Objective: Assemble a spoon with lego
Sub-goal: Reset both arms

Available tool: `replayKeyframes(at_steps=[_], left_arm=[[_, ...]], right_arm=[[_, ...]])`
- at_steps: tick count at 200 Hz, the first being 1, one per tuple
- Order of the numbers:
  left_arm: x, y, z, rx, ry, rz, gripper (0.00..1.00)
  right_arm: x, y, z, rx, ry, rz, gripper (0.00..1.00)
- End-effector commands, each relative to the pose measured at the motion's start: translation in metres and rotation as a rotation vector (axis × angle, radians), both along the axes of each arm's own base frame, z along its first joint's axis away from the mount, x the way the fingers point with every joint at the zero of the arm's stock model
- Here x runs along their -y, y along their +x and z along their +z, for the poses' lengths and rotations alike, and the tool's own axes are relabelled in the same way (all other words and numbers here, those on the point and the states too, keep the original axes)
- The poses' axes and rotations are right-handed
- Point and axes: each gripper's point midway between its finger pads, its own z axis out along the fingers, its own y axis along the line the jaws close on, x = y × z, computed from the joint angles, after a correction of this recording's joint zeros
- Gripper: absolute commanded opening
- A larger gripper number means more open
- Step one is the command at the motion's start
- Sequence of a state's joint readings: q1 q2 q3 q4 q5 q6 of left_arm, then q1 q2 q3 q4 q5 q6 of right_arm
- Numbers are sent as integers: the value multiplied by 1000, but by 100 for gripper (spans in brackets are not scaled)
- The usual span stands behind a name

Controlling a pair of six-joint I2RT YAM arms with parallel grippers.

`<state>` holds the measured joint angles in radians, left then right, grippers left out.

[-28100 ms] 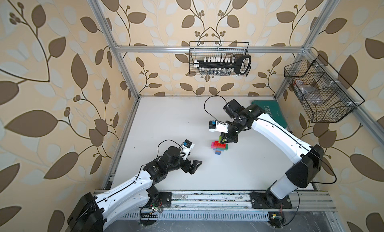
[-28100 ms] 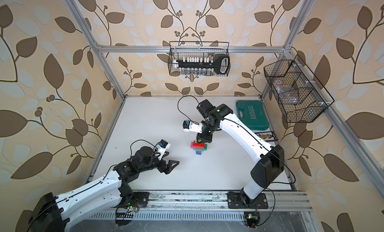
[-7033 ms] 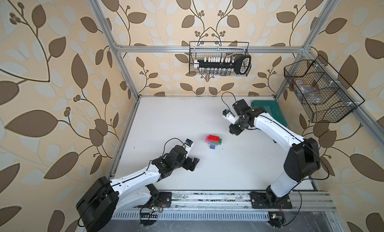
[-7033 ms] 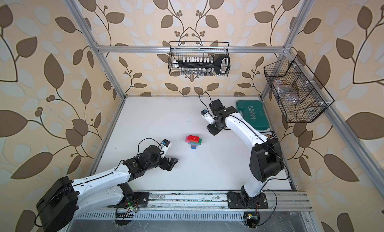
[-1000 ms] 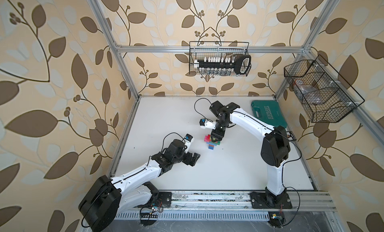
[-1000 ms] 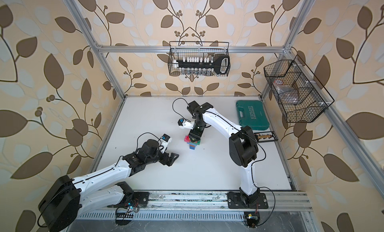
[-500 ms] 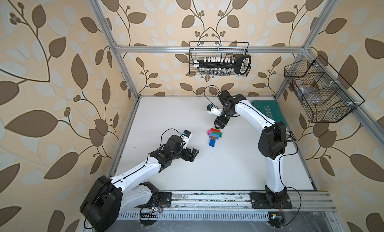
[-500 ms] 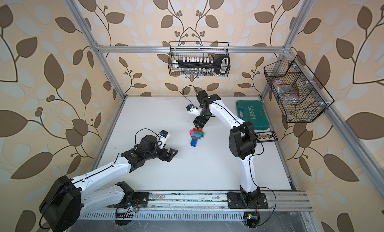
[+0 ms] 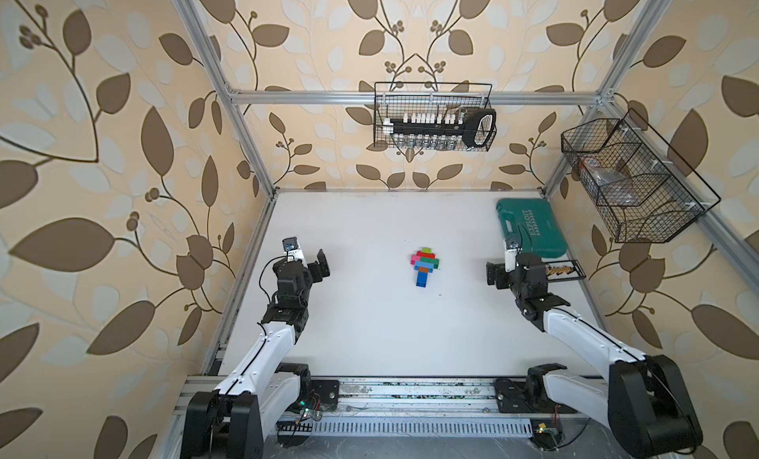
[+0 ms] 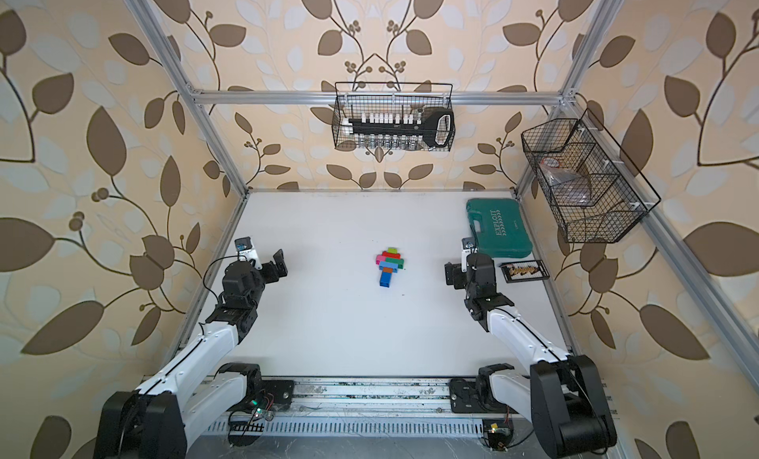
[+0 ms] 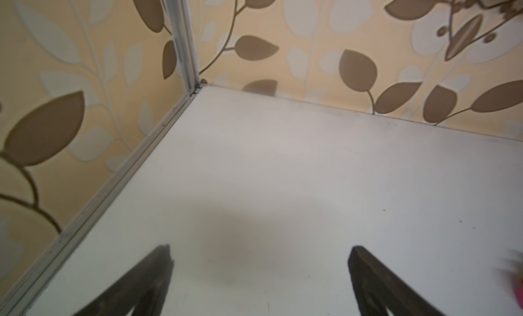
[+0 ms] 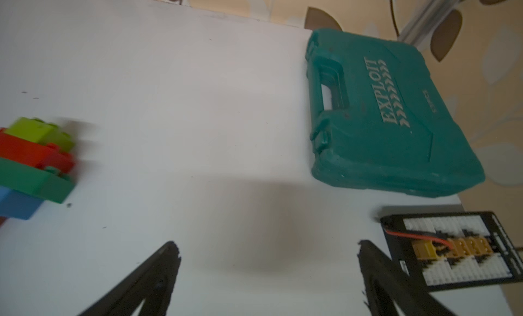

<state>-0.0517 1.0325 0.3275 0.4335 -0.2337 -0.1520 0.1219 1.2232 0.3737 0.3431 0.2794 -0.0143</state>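
One legible marking found: the word "EXPLOIT" in pale capitals, flanked by a row of chevrons, on the lid of the teal tool case (image 12: 396, 116) (image 9: 532, 229) (image 10: 499, 229). A smaller line of lettering on the same lid is too blurred to read

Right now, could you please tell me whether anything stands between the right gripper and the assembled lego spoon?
Nothing visible does. Only bare table lies between the open right gripper and the spoon. The teal tool case and the black board sit on the gripper's other side, away from the spoon.
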Motion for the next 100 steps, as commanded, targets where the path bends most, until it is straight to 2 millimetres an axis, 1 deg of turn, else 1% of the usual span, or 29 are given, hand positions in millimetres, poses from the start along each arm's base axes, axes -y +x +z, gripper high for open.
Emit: replayKeyframes(at_steps=[1,5,10,15,17,21,24,27,29,38,40,46,51,58,61,71,83,91,100], left_arm=[[-6,14,-2,43,79,-17,99],[-7,16,-5,41,88,-25,99],[-9,19,-13,27,86,-15,99],[-11,20,-25,-10,70,1,99],[-12,23,-25,-9,76,0,99],[-9,25,-28,-17,88,-24,99],[-1,26,-31,-36,87,-72,99],[7,26,-34,-38,80,-122,99],[9,27,-35,-27,81,-135,99],[3,28,-50,-5,83,-105,99],[3,29,-57,-9,89,-109,99],[3,39,-54,41,112,-119,99],[4,43,-57,3,111,-133,99],[1,39,-64,-103,40,-133,99],[-1,38,-68,-117,23,-127,99],[-6,45,-61,-36,50,-107,99],[-5,38,-67,-110,24,-106,99],[-6,41,-63,-60,45,-102,99],[-10,43,-64,-93,33,-81,99]], right_arm=[[21,21,35,330,37,-132,98],[22,22,32,351,44,-132,98],[16,25,28,364,37,-89,98],[10,26,18,333,31,-58,98],[8,28,17,332,26,-48,98],[6,31,16,328,11,-44,98],[5,32,15,318,3,-44,98],[4,33,13,303,-2,-50,98],[5,34,12,292,-2,-55,98],[10,35,8,247,12,-93,98],[11,37,9,246,15,-92,98],[14,40,8,247,18,-100,98],[15,40,7,240,25,-101,98],[16,40,5,226,40,-106,98],[17,40,6,227,42,-107,98],[19,42,5,224,46,-105,98],[20,42,5,222,55,-107,98],[21,40,6,229,53,-108,98],[20,41,7,226,60,-104,98]])
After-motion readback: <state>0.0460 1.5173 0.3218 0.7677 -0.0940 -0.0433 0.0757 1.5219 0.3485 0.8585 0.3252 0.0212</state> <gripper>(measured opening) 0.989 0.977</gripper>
